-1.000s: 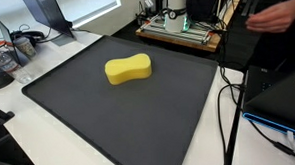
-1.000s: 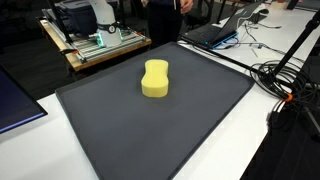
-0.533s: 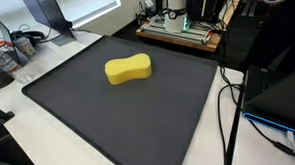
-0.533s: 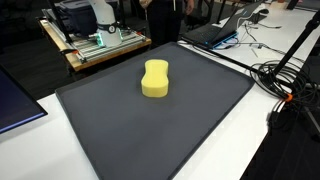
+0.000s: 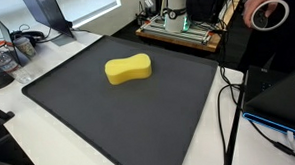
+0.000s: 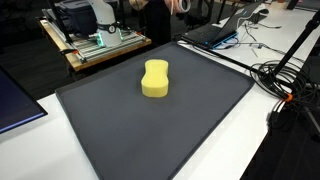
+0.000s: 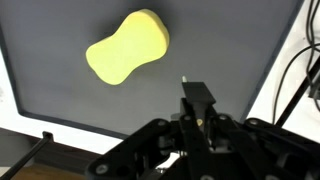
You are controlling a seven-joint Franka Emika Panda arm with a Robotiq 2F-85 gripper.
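A yellow peanut-shaped sponge lies flat on a large dark grey mat, towards its far half. In the wrist view the sponge shows at the upper left, and the mat fills most of the picture. My gripper hangs well above the mat, off to the sponge's side. Its black fingers are closed on a small thin thing with a pale tip. The lower part of the arm, but not the gripper, appears in both exterior views.
A wooden cart with equipment stands behind the mat. Cables run along one side, near a laptop. A person's hand holds a roll of tape at the back. Clutter sits on the white table.
The person's hand at the back has shifted and now holds the tape roll up in view. The sponge has not moved.
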